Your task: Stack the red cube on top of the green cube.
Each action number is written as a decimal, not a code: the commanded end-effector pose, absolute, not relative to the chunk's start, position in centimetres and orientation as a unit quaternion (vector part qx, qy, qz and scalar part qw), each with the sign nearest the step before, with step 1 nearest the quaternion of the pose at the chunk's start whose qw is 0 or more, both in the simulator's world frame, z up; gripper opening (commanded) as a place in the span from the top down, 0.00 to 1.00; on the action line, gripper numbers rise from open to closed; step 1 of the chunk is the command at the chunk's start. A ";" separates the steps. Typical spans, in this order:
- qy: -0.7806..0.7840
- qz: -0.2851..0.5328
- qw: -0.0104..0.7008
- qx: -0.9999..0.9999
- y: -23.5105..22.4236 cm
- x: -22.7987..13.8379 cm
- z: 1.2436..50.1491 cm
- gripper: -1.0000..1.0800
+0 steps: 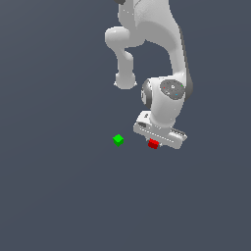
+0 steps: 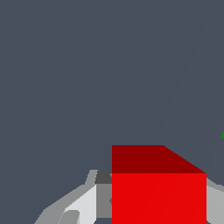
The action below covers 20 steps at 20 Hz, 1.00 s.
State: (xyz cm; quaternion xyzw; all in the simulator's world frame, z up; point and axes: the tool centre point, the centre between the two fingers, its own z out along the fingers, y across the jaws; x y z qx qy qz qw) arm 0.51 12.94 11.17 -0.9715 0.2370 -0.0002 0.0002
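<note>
Hand (image 1: 156, 142) closed around red cube (image 1: 153, 144), low over tabletop (image 1: 59, 196), near green cube (image 1: 118, 140) on exterior view's right. Probably carrying step. Next: lift, shift above green cube, lower squarely, release.

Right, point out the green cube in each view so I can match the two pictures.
Exterior view: the green cube sits on the floor, apart from the arm, to the exterior view's left of the red cube.
Wrist view: only a green sliver shows at the picture's edge, presumably that cube.
Shared landmark: the red cube, under the pincer in the exterior view and large between its fingers in the wrist view.
</note>
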 end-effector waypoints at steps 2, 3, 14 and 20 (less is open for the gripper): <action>0.238 0.000 0.000 -0.971 10.9 -0.4 10.6 1.00; 0.238 0.000 0.000 -0.971 10.1 -0.7 10.4 1.00; 0.238 0.000 0.000 -0.971 0.4 -4.8 7.4 1.00; 0.238 0.000 0.000 -0.971 -3.0 -6.0 6.4 1.00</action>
